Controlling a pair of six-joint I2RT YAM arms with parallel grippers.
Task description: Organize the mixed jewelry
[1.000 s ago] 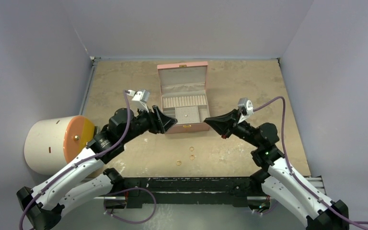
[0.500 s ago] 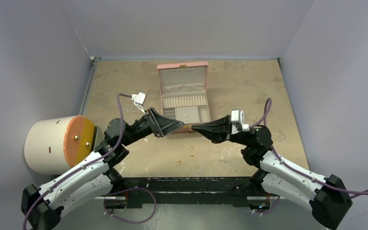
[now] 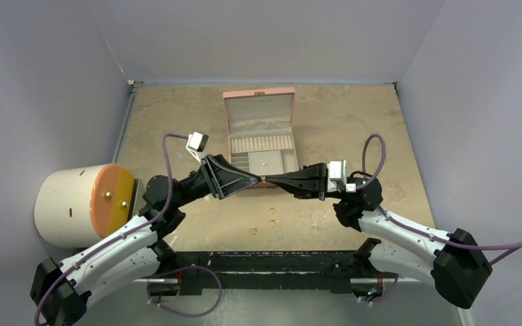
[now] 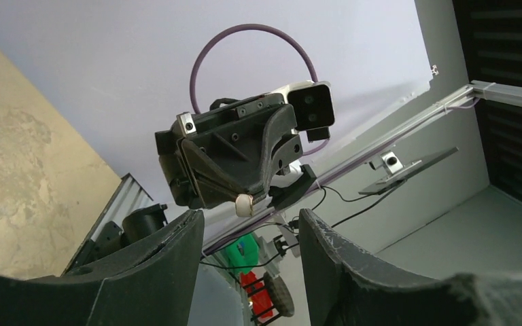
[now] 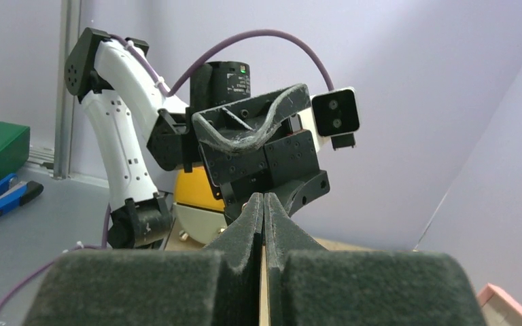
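Both arms have swung inward over the last second: the grippers, which stood apart at either front corner of the box (image 3: 258,91), now meet tip to tip just in front of its front wall, above the table (image 3: 353,122). Left gripper (image 3: 255,179) is about half open, its two fingers (image 4: 170,265) spread with nothing between the pads. Right gripper (image 3: 270,182) faces it with its jaws pressed flat together, and the left wrist view shows a small gold ring (image 4: 244,204) pinched at its very tip, sitting at the mouth of the left fingers without touching either. From above the ring is only a speck where the tips meet. Three gold rings (image 3: 272,211) lie loose on the table nearer the arm bases, two close together and a third a little to the left. One more tiny piece (image 3: 264,164) sits in the middle front compartment of the open box; what it is cannot be told.
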